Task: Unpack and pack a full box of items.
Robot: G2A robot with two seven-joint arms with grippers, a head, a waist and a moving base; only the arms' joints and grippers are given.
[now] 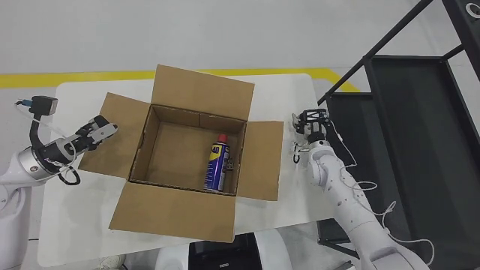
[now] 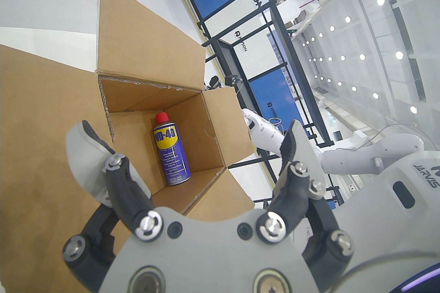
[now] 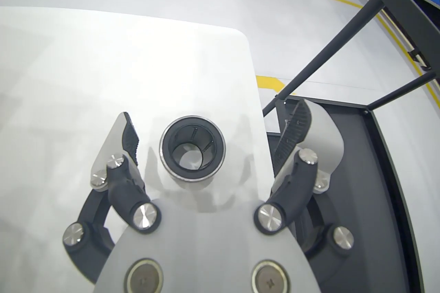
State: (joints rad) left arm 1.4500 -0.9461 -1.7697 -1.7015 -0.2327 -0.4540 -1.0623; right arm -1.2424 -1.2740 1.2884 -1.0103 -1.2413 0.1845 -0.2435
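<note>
The left gripper [image 1: 107, 129] hangs over the left flap of the open cardboard box [image 1: 172, 154], jaws spread wide and empty. A spray can [image 1: 217, 165] lies inside, toward the right wall. At the right edge of the counter [image 1: 285, 97], the right gripper [image 1: 310, 120] hovers with its jaws wide apart and empty. Under the gap between them a short black sleeve [image 3: 191, 148] stands on the counter.

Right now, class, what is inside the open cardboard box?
One blue spray can with a red cap, toward the right side of the box, on bare cardboard floor. The floor strip behind the near wall is hidden.
</note>
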